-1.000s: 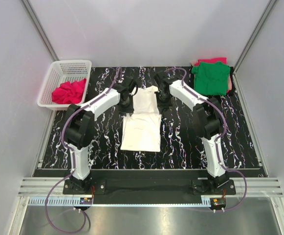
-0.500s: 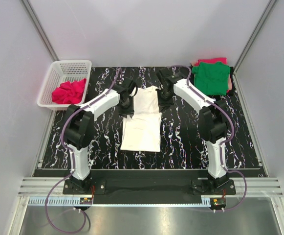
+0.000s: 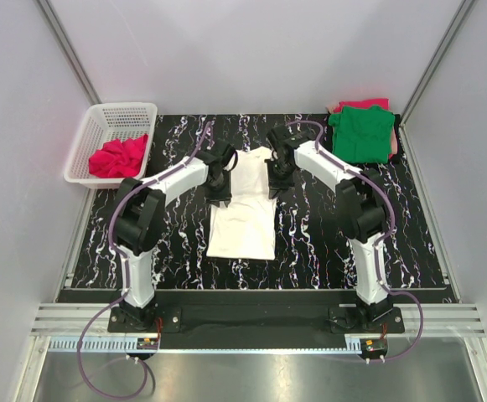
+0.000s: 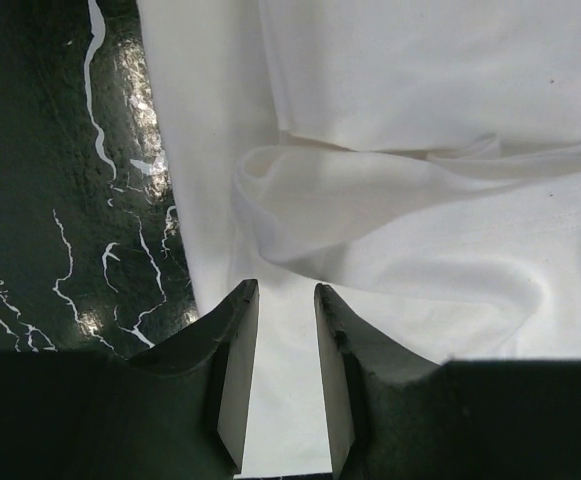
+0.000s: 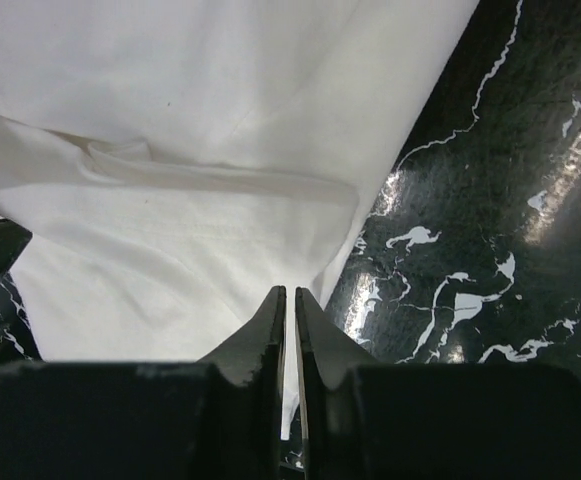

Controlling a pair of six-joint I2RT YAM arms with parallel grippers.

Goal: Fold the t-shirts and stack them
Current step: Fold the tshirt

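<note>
On my top feed the white shirt (image 3: 243,209) lies mid-desk, its far half folded narrower than the near half, which spreads flat toward the arm bases on the black marbled desk (image 3: 310,243). The left pincer (image 4: 285,300) sits at the shirt's left edge, jaws a narrow gap apart with white cloth showing between them; I cannot tell whether it actually pinches the cloth. The right pincer (image 5: 290,295) is at the shirt's right edge, jaws nearly together above the white cloth, gripping nothing. A white slotted basket (image 3: 101,117) stands off the desk's far left corner with a red shirt (image 3: 117,157) crumpled inside. At the far right corner a folded green shirt (image 3: 362,134) rests on red cloth (image 3: 365,104) that peeks out behind it.
</note>
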